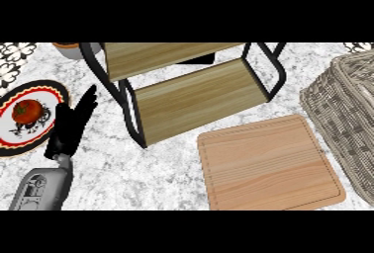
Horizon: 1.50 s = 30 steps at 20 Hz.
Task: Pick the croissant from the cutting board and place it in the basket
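Observation:
The wooden cutting board [267, 163] lies on the marble counter at the lower right, and its top is bare; no croissant shows anywhere in the head view. A grey wicker basket [343, 113] stands at the right edge, just beyond the board. My left hand [71, 126] rests at the left with its fingers straight and pointing up, beside a plate. My right hand does not show.
A two-tier wooden shelf with a black metal frame [190, 84] stands at the centre back. A patterned plate [9, 129] with a tomato [27, 111] lies at the left edge. A small pot [70, 48] sits at the top left.

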Tool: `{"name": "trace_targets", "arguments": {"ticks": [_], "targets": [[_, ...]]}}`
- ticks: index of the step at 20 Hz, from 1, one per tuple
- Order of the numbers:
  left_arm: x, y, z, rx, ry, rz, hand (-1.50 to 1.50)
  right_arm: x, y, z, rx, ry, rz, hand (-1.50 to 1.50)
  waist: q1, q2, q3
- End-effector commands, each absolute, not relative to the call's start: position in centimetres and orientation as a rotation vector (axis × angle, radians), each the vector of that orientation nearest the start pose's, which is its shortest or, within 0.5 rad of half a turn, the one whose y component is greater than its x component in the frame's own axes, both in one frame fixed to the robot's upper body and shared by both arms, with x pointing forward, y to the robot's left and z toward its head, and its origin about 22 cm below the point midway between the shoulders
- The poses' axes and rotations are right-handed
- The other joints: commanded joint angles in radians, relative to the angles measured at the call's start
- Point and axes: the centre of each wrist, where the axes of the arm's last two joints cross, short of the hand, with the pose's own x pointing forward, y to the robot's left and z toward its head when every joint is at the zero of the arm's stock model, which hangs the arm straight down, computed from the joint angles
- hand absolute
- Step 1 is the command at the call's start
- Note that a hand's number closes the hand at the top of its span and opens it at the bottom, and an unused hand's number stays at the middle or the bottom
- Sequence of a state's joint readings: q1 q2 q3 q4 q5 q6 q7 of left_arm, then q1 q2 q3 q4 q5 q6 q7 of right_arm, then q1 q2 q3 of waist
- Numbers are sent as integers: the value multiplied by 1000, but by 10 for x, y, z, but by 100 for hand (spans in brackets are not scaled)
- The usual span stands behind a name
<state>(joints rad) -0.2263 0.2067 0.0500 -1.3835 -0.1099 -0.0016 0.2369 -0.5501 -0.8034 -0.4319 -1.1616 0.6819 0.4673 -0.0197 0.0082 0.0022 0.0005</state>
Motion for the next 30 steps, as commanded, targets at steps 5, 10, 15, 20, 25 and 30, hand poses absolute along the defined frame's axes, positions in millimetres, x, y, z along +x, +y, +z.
{"name": "trace_targets", "arguments": {"ticks": [5,10,15,20,25,30], "targets": [[292,265,22,287,-1376,-220,0,332,-479,195,-907,-1318,606,-150,5,1,0],[298,260,42,267,-1355,-212,0,334,-474,184,-917,-1445,462,-150,3,-1,0],[292,295,28,277,-1362,-205,0,297,-524,213,-1018,-1552,233,-150,-5,1,0],[300,284,34,268,-1371,-212,0,297,-536,215,-1036,-1505,48,-150,0,1,0],[296,267,33,273,-1355,-208,0,227,-601,215,-996,-1454,-63,-150,-8,0,1],[301,276,32,263,-1364,-201,0,173,-639,213,-990,-1476,-108,-150,-8,6,4]]}}
